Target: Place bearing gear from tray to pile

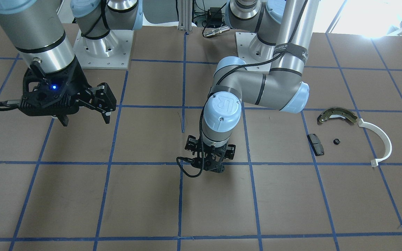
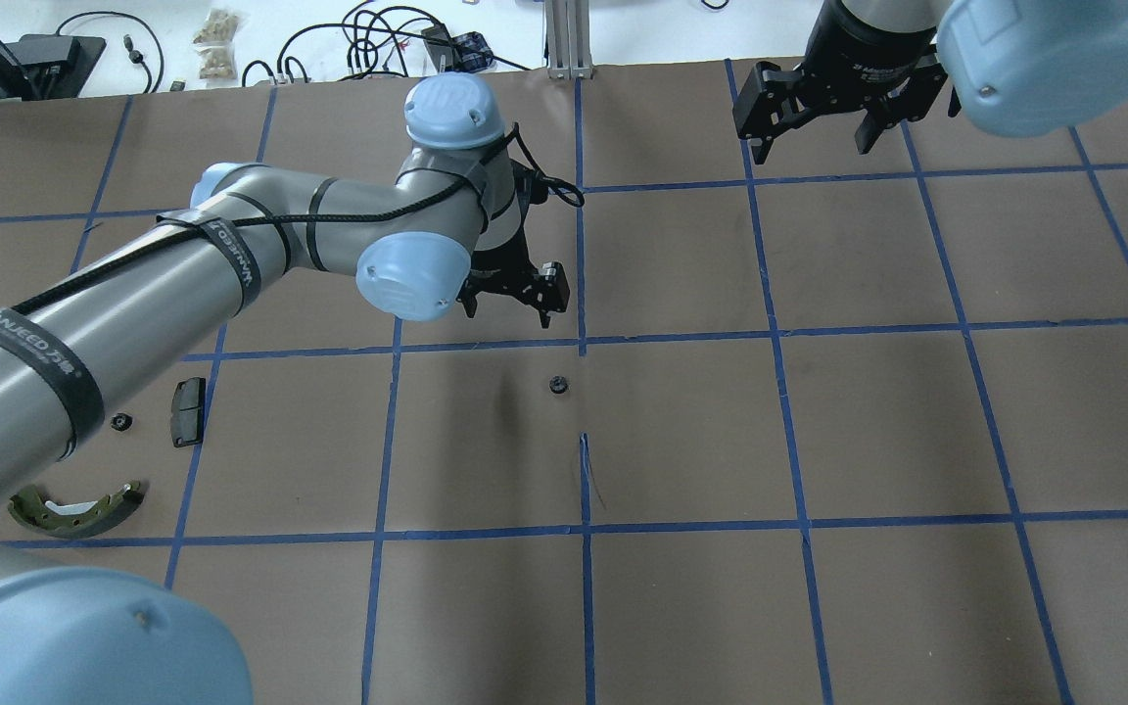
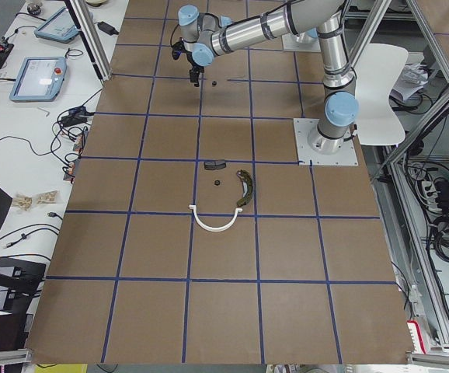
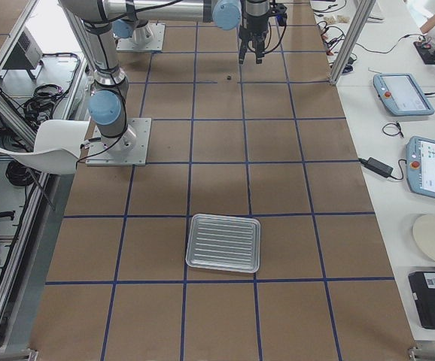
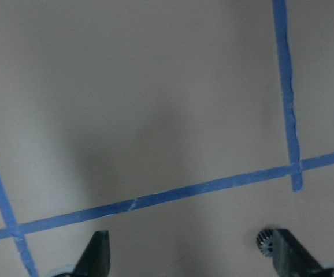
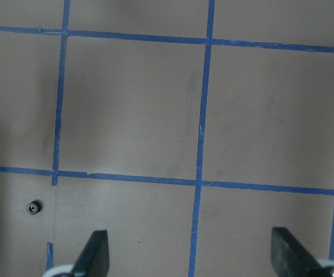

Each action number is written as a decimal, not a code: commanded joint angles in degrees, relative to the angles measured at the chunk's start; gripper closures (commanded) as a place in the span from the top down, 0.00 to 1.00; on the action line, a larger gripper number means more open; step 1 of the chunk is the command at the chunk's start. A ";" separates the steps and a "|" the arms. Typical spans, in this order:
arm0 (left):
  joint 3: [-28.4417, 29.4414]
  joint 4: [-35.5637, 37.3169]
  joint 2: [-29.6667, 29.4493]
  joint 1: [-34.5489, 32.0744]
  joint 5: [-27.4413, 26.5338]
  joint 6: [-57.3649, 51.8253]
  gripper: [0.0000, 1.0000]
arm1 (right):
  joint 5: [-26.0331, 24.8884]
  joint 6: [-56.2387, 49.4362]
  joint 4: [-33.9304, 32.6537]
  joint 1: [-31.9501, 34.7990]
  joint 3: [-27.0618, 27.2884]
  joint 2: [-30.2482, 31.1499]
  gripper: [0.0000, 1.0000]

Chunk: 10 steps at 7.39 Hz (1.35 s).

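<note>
The small dark toothed metal bearing gear (image 2: 556,384) lies alone on the brown paper-covered table (image 2: 877,431). It is out of the pale silvery ridged tray (image 4: 223,242) and well apart from the pile (image 1: 335,141) of a curved brass-grey metal brake shoe (image 1: 337,112), a thin white plastic arc (image 1: 388,146) and a small dark rectangular pad (image 1: 316,144). The left gripper (image 5: 193,257) hangs over it, fingers (image 5: 97,257) spread with nothing between them. In the wrist view the gear sits by the inner edge of one fingertip, off the middle of the gap. The right gripper (image 6: 193,257) is likewise spread and empty, the gear far outside its fingers. The pick-up for the last leg seems in hand: centre the gap on the gear, lower, pinch, then carry it to the pile.
</note>
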<state>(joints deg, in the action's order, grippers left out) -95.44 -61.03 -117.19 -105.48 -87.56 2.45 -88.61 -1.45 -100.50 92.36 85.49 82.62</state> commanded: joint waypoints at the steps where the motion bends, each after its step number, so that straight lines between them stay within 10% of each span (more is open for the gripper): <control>1: -3.25 2.75 -0.76 -2.88 0.55 2.19 1.00 | -0.24 0.84 -0.05 -0.86 0.73 0.61 1.00; 10: -4.06 4.60 -3.48 -3.85 1.87 3.26 0.75 | 0.63 1.19 -1.02 -0.69 3.54 0.79 1.00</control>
<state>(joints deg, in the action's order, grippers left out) -99.70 -56.78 -120.18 -109.34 -85.71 5.64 -87.99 -0.34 -101.51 91.65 88.98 83.43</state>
